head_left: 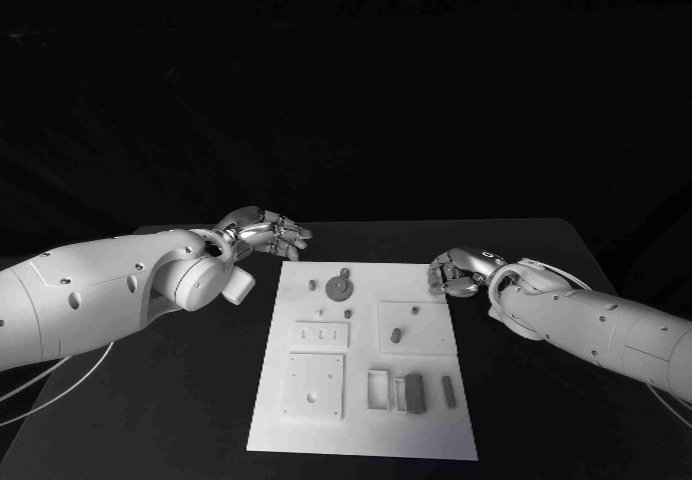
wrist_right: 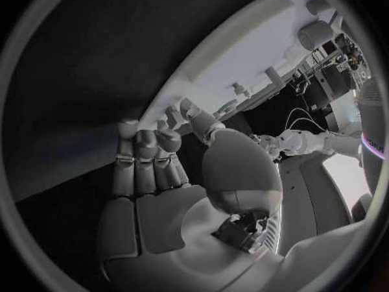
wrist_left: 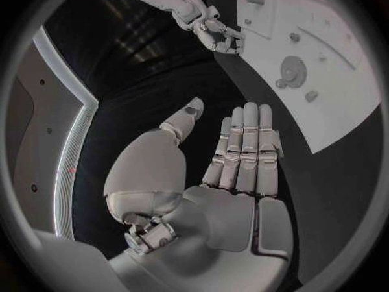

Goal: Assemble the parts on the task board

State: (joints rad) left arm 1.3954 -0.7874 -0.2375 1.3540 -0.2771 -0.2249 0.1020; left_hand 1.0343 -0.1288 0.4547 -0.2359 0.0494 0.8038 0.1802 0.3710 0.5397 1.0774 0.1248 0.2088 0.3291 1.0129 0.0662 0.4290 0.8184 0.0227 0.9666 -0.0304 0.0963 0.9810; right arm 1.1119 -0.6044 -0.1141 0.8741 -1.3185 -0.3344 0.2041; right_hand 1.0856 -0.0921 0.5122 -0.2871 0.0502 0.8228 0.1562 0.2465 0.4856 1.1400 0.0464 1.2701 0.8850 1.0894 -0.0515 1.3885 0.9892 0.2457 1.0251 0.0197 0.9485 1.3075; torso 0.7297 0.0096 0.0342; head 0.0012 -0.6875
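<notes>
White board (head_left: 361, 440) lies mid-surface with grey parts (head_left: 415, 392) loose on it; we judge assembly barely begun. Our left robot hand (head_left: 265, 235) is spread and empty at the board's far-left corner; the right robot hand (head_left: 462, 272) is curled, empty, at its far-right edge.

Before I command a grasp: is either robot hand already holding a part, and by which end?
Nothing is held. The left robot hand is flat and empty; the right robot hand also holds nothing, beside the task board.
</notes>
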